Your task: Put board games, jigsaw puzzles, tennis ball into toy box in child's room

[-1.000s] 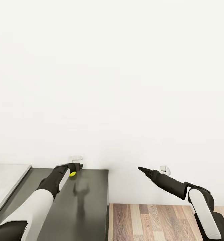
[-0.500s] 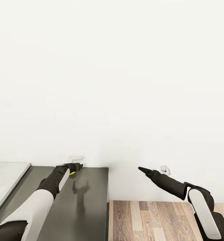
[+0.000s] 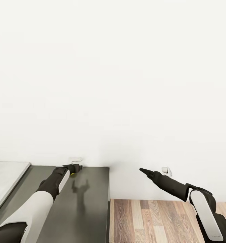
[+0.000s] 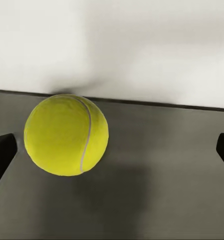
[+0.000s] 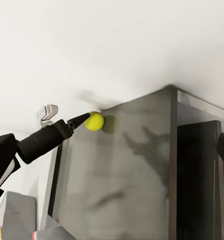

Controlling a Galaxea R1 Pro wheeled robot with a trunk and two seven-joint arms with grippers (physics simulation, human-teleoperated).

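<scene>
Ball [image 4: 66,135] sits at worktop [image 3: 86,209] far edge by wall, between L gripper [image 3: 75,167] fingers, spread wide, not touching. Centre it, close gently so it can't roll. R gripper [image 3: 142,170] wide open, idle.

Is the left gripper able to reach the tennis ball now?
Probably yes. The left gripper is open right at the tennis ball on the dark table, and nothing stands between them.

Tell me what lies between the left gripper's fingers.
In the left wrist view, the tennis ball sits between the open left gripper's fingers, over the dark grey table.
</scene>
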